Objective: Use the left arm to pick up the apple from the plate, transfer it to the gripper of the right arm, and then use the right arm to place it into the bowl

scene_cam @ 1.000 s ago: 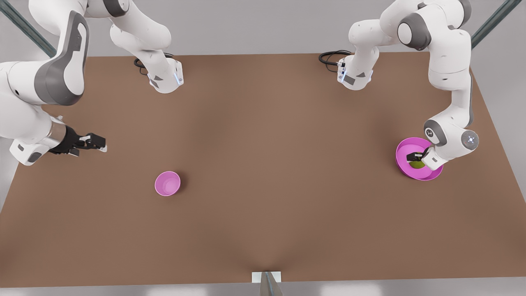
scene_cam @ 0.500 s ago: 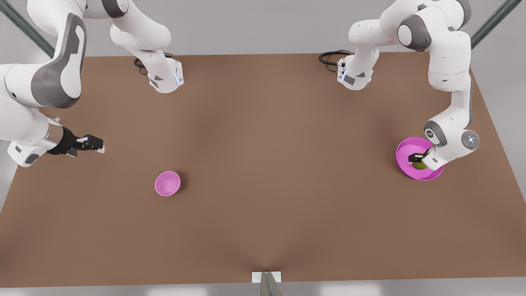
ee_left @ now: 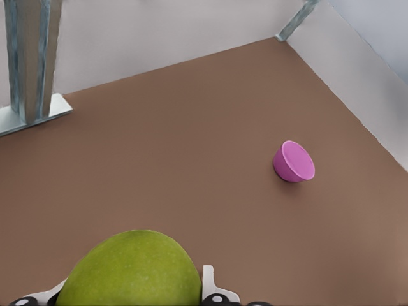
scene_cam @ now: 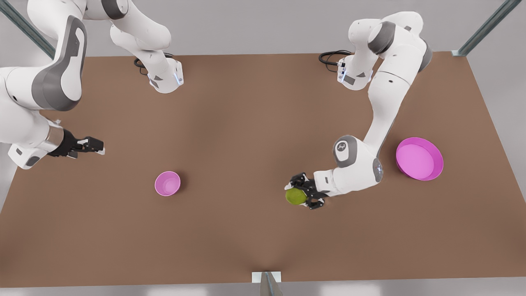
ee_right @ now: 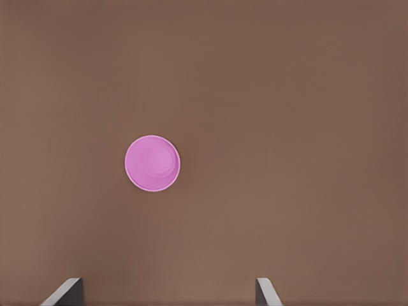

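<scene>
The yellow-green apple point(scene_cam: 295, 196) hangs over the table's middle with my left gripper point(scene_cam: 305, 192) shut on it. In the left wrist view the apple point(ee_left: 131, 271) sits between the white pads point(ee_left: 210, 281). Toward the front view's right, the wide pink plate point(scene_cam: 416, 158) stands bare. The small pink bowl point(scene_cam: 167, 183) stands toward the front view's left, also seen as the bowl point(ee_left: 294, 162) from the left wrist. My right gripper point(scene_cam: 95, 144) waits open beyond the bowl, near the table's left edge in the front view. Its wrist camera looks at the bowl point(ee_right: 152, 163) past the spread fingertips point(ee_right: 66, 290).
Both arm bases point(scene_cam: 166, 78) stand along the far table edge with black cables point(scene_cam: 331, 56) beside them. A metal post on a bracket point(scene_cam: 266, 279) stands at the middle of the near edge, also seen as the post point(ee_left: 29, 60). Bare brown tabletop lies between apple and bowl.
My left gripper has lifted the apple out of the plate and carried it toward the front view's left, over the table's middle. The right gripper has barely moved.
</scene>
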Action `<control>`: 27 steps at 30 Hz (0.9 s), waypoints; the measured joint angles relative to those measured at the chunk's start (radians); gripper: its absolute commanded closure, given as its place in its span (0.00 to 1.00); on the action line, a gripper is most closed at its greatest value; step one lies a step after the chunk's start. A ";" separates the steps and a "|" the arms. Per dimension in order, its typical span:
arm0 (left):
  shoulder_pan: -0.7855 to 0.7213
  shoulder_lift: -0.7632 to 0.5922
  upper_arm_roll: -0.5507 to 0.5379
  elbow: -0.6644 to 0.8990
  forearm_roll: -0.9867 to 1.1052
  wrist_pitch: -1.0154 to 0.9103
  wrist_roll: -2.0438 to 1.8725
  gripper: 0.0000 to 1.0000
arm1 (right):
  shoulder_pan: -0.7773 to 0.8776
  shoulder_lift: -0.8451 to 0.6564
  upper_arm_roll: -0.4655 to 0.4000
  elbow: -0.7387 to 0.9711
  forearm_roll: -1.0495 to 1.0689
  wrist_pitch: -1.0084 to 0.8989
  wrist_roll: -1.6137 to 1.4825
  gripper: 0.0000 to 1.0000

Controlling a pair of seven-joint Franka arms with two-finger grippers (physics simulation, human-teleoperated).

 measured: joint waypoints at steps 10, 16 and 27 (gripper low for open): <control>-0.240 0.373 -0.163 0.468 -0.414 0.121 0.408 0.26 | -0.024 0.284 -0.010 0.087 0.650 0.021 0.001 0.00; -0.277 0.420 -0.194 0.516 -0.448 0.180 0.639 0.27 | -0.036 0.437 -0.001 0.144 1.024 0.025 -0.010 0.00; -0.305 0.429 -0.193 0.519 -0.529 0.245 0.933 0.27 | 0.005 0.636 0.089 0.139 1.344 0.021 -0.166 0.03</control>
